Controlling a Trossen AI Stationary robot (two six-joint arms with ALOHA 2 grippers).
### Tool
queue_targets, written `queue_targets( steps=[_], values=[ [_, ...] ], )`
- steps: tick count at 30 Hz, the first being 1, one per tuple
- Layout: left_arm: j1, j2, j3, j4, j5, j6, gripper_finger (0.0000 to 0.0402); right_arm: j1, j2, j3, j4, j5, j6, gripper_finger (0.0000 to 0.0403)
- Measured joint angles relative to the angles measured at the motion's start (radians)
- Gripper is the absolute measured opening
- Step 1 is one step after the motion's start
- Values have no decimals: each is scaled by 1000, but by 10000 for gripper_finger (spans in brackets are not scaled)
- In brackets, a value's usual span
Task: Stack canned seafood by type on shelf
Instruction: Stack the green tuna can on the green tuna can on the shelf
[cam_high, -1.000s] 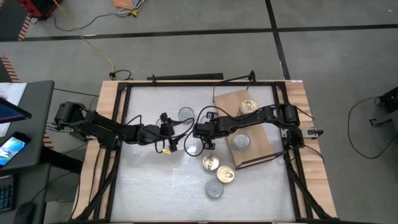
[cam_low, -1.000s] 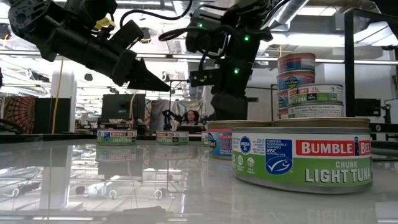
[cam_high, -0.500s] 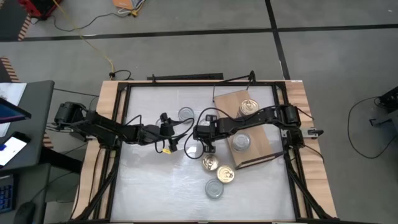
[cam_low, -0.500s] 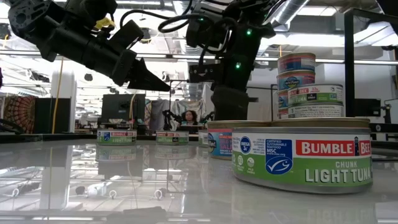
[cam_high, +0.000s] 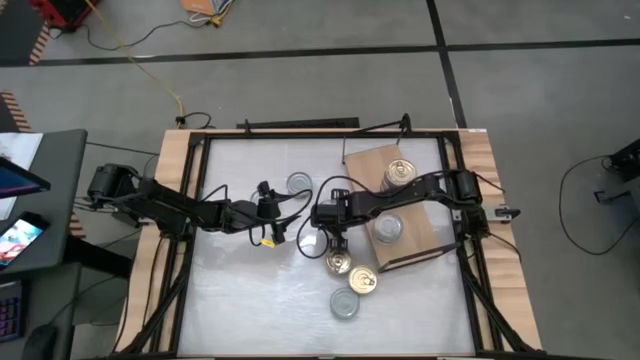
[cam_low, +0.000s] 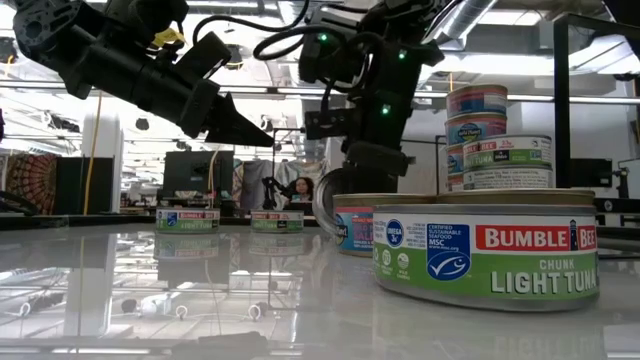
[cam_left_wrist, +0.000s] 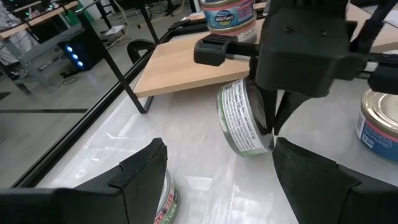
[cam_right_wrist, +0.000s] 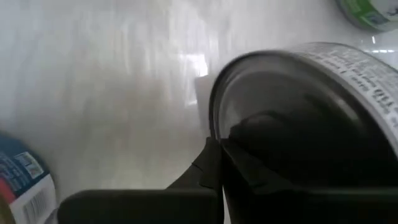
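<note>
1. My right gripper is clamped on the rim of a green-labelled tuna tin, near the middle of the white tabletop; the tin is tipped up on its edge, its lower rim touching the table or just above it, I cannot tell which.
2. The right wrist view shows one finger lying across the tin's grey end.
3. My left gripper hovers just left of that tin, above the table, its fingers spread apart and holding nothing.
4. The wooden shelf lies at the right side of the table; on it a stack of tins stands at the far side, topped by a gold pull-tab lid, and a silver-lidded tin sits nearer.
5. Off the shelf, two gold-lidded tins and a silver-lidded one lie in a line toward the near edge; another silver-lidded tin sits at the far side, left of the shelf.
</note>
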Motion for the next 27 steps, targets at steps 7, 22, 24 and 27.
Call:
queue_targets(
  steps=[7,22,24,27],
  values=[
    [0,0,0,0,0,0,279,27,-2,-4,-13,1,-3,36],
    [0,0,0,0,4,-4,279,83,-11,132,-245,14,-50,36],
    [0,0,0,0,7,-4,279,89,-12,180,-266,16,-94,37],
    [0,0,0,1,8,-4,279,95,-13,231,-267,16,-174,47]
  ],
)
